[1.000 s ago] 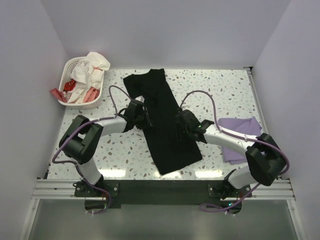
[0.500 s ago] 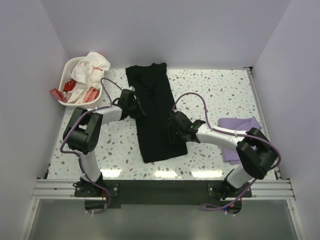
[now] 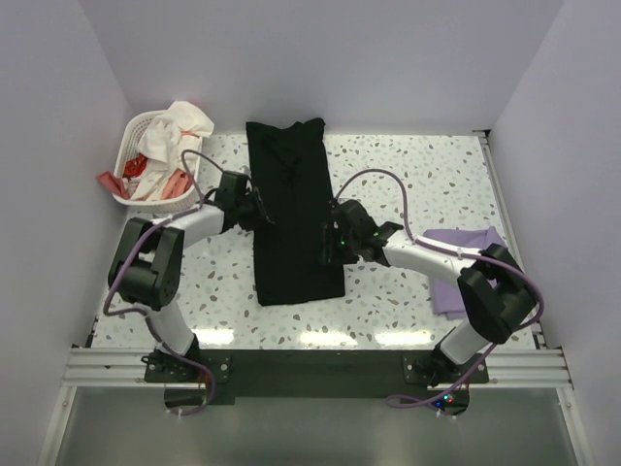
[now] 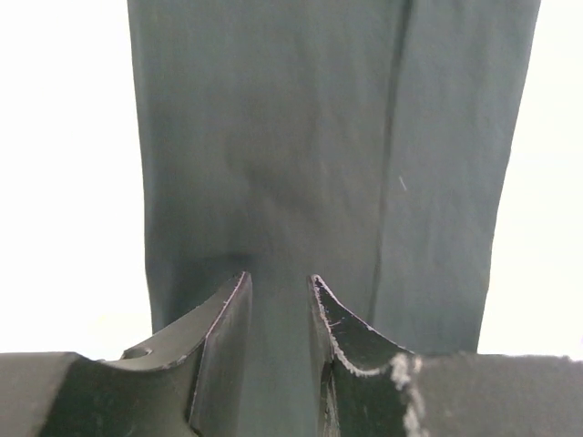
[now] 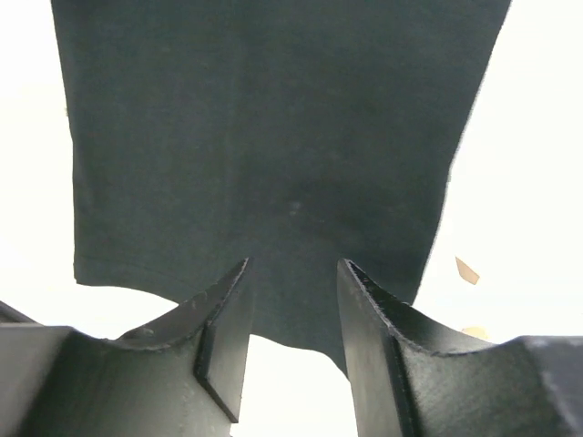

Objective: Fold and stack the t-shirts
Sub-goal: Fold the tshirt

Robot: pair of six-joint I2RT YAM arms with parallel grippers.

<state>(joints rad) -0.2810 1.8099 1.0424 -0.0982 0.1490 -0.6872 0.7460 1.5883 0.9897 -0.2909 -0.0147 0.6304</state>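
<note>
Left pincer [image 3: 258, 208] and right pincer [image 3: 328, 243], both part-spread, flank the black tee [image 3: 291, 233], which has swung from diagonal to a straight strip on the bench [image 3: 408, 175]; it looks ready for its crosswise fold.

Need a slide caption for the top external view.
Black tee lies in a long strip, left claw and right claw at its side edges; folded lavender tee far right.
</note>
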